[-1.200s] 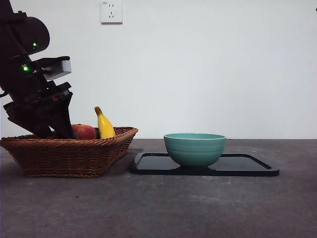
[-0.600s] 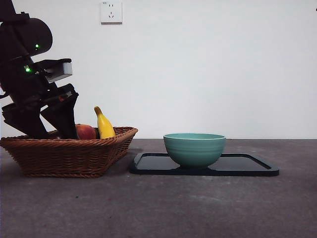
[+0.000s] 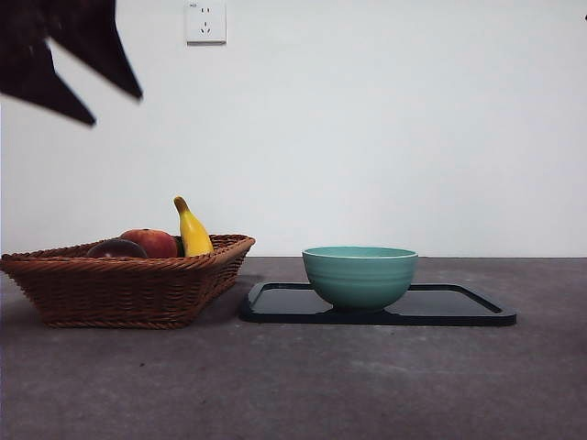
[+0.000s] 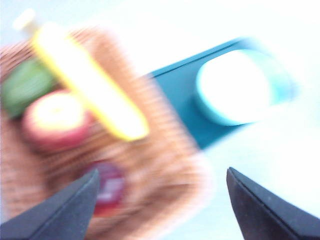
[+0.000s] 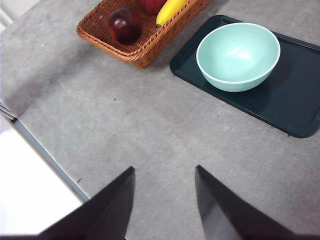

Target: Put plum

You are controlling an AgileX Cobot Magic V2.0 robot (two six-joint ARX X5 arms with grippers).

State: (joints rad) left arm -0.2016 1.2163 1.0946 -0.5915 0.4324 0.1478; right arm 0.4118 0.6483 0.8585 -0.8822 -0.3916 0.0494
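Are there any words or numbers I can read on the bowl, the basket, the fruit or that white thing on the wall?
None can be read.
White wall socket: a tiny mark near its top edge, too small to read.
Teal bowl, black tray, wicker basket, plum, banana: no writing shows.
The left wrist view is too blurred to show any text.

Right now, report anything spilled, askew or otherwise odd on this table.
Nothing stands out. The plum lies in the wicker basket beside the peach and banana. The teal bowl sits upright on the black tray. Nothing spilled.
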